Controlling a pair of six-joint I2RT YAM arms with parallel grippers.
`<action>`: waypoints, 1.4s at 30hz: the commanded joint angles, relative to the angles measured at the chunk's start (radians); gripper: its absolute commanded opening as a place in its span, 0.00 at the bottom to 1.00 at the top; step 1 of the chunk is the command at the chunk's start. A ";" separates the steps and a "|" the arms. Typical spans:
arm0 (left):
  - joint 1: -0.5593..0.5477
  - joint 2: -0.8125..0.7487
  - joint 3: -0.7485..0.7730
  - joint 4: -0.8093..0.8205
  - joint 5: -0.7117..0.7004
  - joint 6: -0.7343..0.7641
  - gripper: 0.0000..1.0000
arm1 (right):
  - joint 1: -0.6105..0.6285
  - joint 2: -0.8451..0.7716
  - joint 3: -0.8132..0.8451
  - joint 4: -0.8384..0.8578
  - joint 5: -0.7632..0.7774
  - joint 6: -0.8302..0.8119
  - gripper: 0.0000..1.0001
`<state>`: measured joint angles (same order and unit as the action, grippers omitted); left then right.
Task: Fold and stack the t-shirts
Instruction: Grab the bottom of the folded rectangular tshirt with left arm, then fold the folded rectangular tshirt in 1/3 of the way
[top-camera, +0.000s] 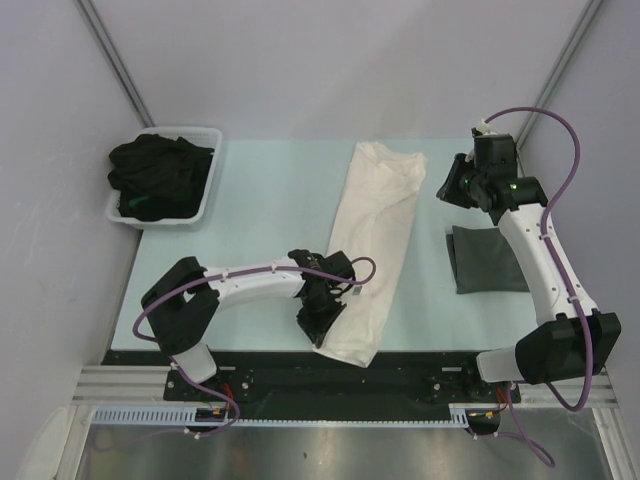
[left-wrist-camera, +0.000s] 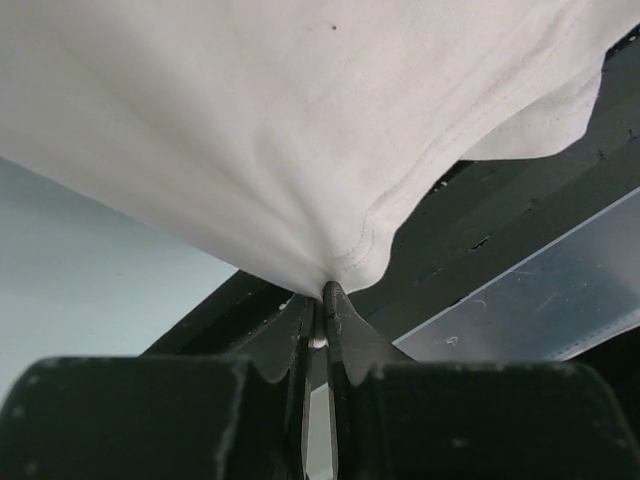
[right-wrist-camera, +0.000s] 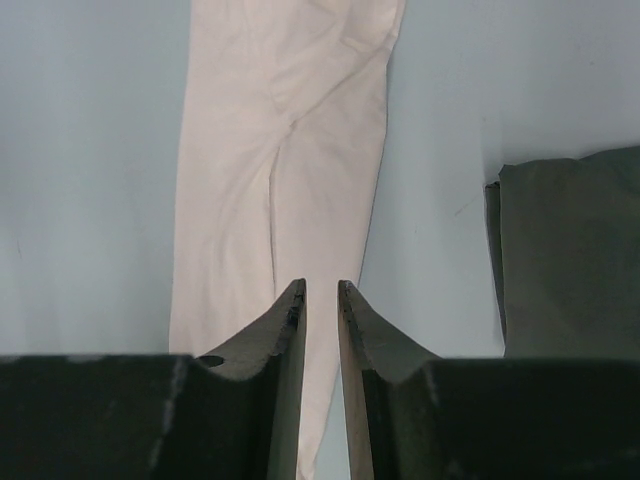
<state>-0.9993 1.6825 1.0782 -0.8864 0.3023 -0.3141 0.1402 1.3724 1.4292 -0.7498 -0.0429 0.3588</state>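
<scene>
From above, the cream-white t-shirt (top-camera: 375, 235) lies mid-counter (top-camera: 270, 200) as a long narrow strip, already folded lengthwise. It runs from the far side down to the black base rail (top-camera: 420, 375) at the near edge. The left arm (top-camera: 250, 280) reaches across to the strip's near left edge, where the left jaws are clamped on the cloth, probably to carry that end over for the crosswise fold. The right arm (top-camera: 545, 260) hangs by the far end, the right jaws turned toward the collar but apart from it. Under that arm a dark grey t-shirt (top-camera: 487, 258) lies folded flat, seemingly the base of the stack. The black t-shirts (top-camera: 160, 172) sit bundled in a white tub (top-camera: 205, 205) at the far left corner.

In the left wrist view, the left jaws are together on a pinch of cream hem, and the cloth fans out from the pinch, raised off the counter.

In the right wrist view, the right jaws stand slightly apart with nothing between them, above the cream strip. The grey tee lies off to one side, near the strip but not touching it.

The counter is a smooth, pale green sheet. Plain grey walls (top-camera: 300, 60) close it in behind and on both sides.
</scene>
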 joint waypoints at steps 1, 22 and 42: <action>-0.019 -0.006 0.026 -0.036 0.029 -0.010 0.11 | -0.005 0.008 0.037 0.036 -0.006 0.008 0.24; 0.071 0.036 0.224 -0.131 -0.138 0.061 0.10 | 0.059 -0.107 -0.078 -0.169 0.028 0.075 0.23; 0.188 0.246 0.621 -0.227 -0.127 0.141 0.09 | 0.317 -0.266 -0.384 -0.189 -0.015 0.454 0.35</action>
<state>-0.8448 1.9003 1.6070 -1.0840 0.1864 -0.2081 0.4446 1.1450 1.0653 -0.9489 -0.0616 0.6983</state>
